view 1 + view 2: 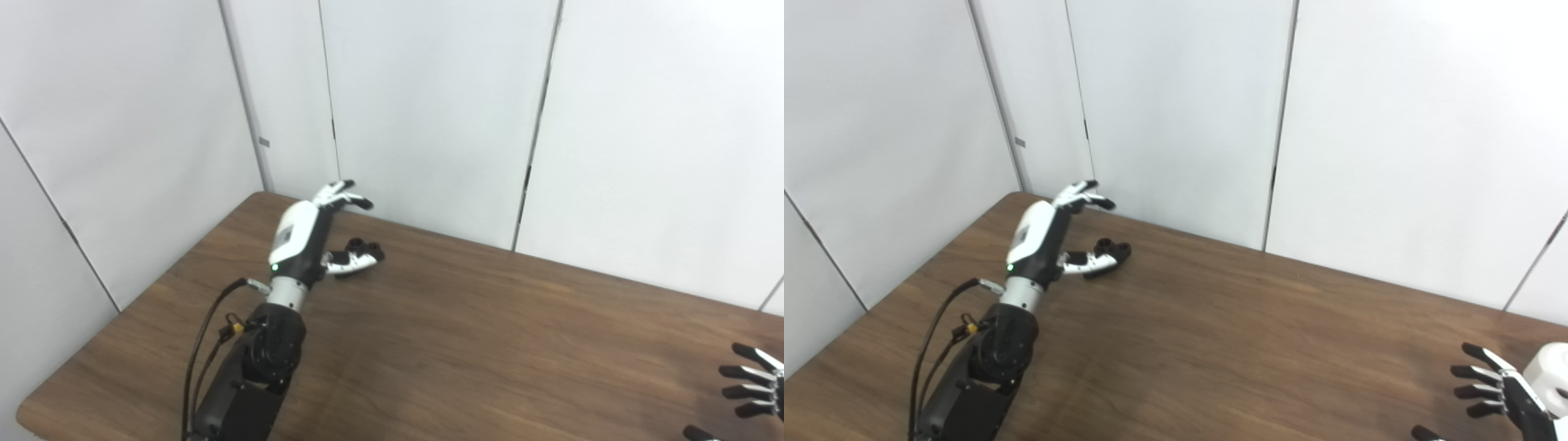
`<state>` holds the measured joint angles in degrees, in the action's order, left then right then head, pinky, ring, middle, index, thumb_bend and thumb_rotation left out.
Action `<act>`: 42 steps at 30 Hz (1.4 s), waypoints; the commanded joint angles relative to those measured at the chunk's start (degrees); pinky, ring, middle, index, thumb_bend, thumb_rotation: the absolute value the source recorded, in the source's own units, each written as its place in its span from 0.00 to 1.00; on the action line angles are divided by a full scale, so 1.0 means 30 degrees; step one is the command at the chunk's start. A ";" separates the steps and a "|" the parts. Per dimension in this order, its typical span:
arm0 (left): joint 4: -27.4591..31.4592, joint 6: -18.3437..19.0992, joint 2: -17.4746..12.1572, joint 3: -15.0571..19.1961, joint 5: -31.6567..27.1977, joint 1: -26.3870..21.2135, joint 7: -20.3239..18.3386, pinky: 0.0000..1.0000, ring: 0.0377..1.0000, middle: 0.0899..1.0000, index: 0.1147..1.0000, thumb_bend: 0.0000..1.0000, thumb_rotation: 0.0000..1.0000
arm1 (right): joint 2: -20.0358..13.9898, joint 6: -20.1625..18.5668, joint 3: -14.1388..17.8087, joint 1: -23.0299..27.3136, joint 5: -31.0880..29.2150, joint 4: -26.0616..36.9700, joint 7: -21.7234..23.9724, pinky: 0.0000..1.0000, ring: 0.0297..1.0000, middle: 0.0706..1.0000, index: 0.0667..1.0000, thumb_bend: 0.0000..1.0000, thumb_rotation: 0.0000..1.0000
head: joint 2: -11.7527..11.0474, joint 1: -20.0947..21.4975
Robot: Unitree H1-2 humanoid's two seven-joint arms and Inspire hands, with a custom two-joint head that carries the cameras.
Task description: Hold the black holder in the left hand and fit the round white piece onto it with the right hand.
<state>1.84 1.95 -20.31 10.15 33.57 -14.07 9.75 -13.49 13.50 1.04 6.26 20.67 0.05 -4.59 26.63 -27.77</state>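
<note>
The black holder [365, 247] lies on the brown table near its far left corner, a small dark piece with round sockets. My left hand [318, 229] hovers just left of it, fingers spread toward the wall and the thumb lying against the holder's near side; nothing is gripped. The round white piece [1549, 373] shows only in the right eye view, at the right edge of the table. My right hand [1494, 389] is open beside it on its left, fingers spread and apart from it.
The brown wooden table [465, 343] runs to white wall panels [429, 110] at the back. The table's left edge runs diagonally just beside my left arm [257, 367], with a black cable looping off the forearm.
</note>
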 commanded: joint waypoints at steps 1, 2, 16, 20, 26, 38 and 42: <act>-0.0407 -0.0166 -0.0862 0.0139 0.1269 -0.1058 0.1673 0.76 0.98 0.94 0.64 0.84 0.12 | -0.0365 0.0469 0.0183 0.0635 -0.0072 0.0654 -0.0125 0.49 0.59 0.66 0.78 0.63 0.00 | 0.0008 0.0014; -0.0710 -0.0055 -0.0893 0.0126 0.1746 -0.1156 0.2265 0.74 0.98 0.94 0.63 0.84 0.14 | -0.0383 0.0496 0.0181 0.0619 -0.0087 0.0648 -0.0120 0.49 0.59 0.66 0.78 0.63 0.00 | 0.0030 0.0031; -0.2863 0.4050 -0.1549 -0.1279 0.2925 -0.2358 0.1567 0.99 1.00 1.00 0.71 1.00 0.28 | -0.0477 0.0204 0.0212 0.0448 -0.0070 0.1034 -0.0021 0.50 0.60 0.68 0.79 0.61 0.00 | 0.0216 0.0052; -0.3514 0.5022 -0.1841 -0.1922 0.3079 -0.2684 0.1001 0.98 1.00 1.00 0.70 1.00 0.31 | -0.0588 0.0372 0.0244 0.0443 -0.0086 0.1006 -0.0025 0.49 0.60 0.67 0.79 0.61 0.00 | 0.0313 0.0122; -0.4223 0.5597 -0.2270 -0.2711 0.2781 -0.2975 0.0374 0.97 1.00 1.00 0.70 1.00 0.38 | -0.0675 0.0545 0.0244 0.0440 -0.0118 0.0972 -0.0065 0.49 0.59 0.66 0.79 0.61 0.00 | 0.0379 0.0123; -0.6307 0.6028 -0.2362 -0.3489 0.2440 -0.3593 0.0477 1.00 1.00 1.00 0.71 1.00 0.36 | -0.0740 0.0480 0.0271 0.0231 -0.0018 0.1137 -0.0040 0.49 0.59 0.67 0.79 0.58 0.00 | 0.0529 0.0224; -0.6824 0.5925 -0.2409 -0.3602 0.2348 -0.3753 0.0577 1.00 1.00 1.00 0.70 1.00 0.35 | -0.0754 0.0244 0.0304 0.0154 0.0025 0.1350 0.0008 0.49 0.58 0.67 0.79 0.57 0.02 | 0.0548 0.0247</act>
<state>-19.17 20.61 -25.37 -0.81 40.49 -22.19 9.54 -14.84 13.40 1.29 5.49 20.79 1.84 -4.27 28.21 -27.07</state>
